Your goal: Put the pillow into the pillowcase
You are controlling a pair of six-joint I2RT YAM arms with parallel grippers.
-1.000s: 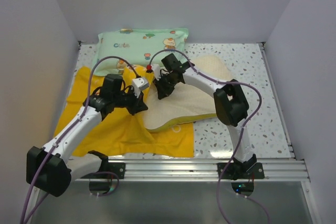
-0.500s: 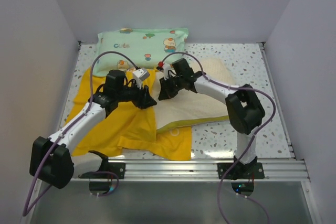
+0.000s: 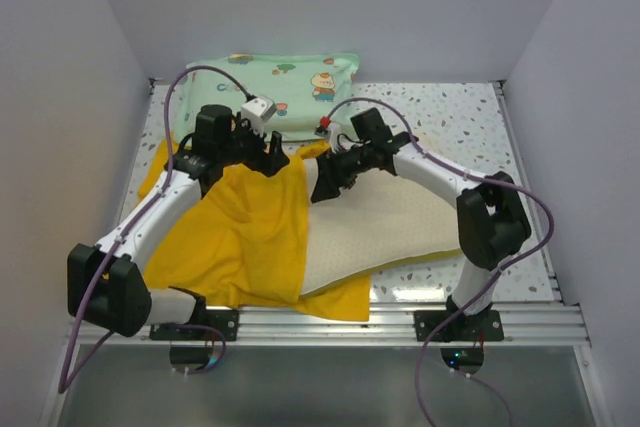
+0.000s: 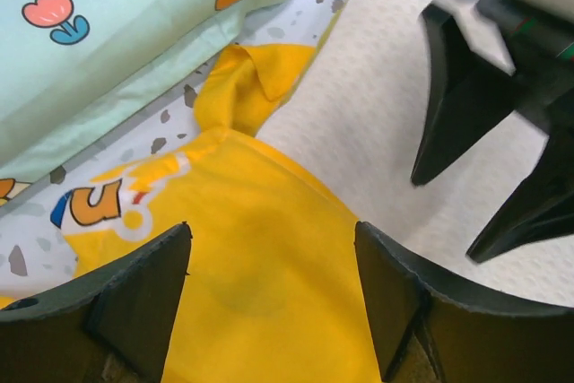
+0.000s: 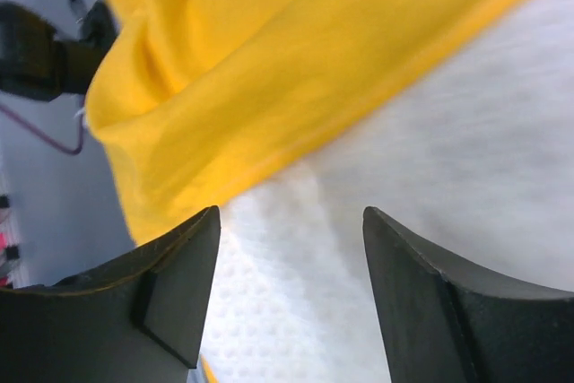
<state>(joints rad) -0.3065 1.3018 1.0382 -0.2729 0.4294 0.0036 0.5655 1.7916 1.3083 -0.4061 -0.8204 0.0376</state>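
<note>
Overhead, both arms arch in from the near edge and meet mid-table. The left gripper (image 3: 277,157) reaches far and right, the right gripper (image 3: 324,185) bends left, and the two hang just beside each other. The pillow (image 3: 390,222) lies right of centre, its left part under the top layer of the yellow case (image 3: 235,237), with yellow also showing beneath its near edge. A mint pillow (image 3: 295,75) sits at the far edge of the speckled table (image 3: 470,117). Only the left wrist view shows printed lettering (image 4: 97,205) on the case, and the left jaws spread wide over slack fabric, gripping nothing. The right wrist view shows its jaws likewise apart and empty above the pillow's dimpled surface, at the case's edge.
</note>
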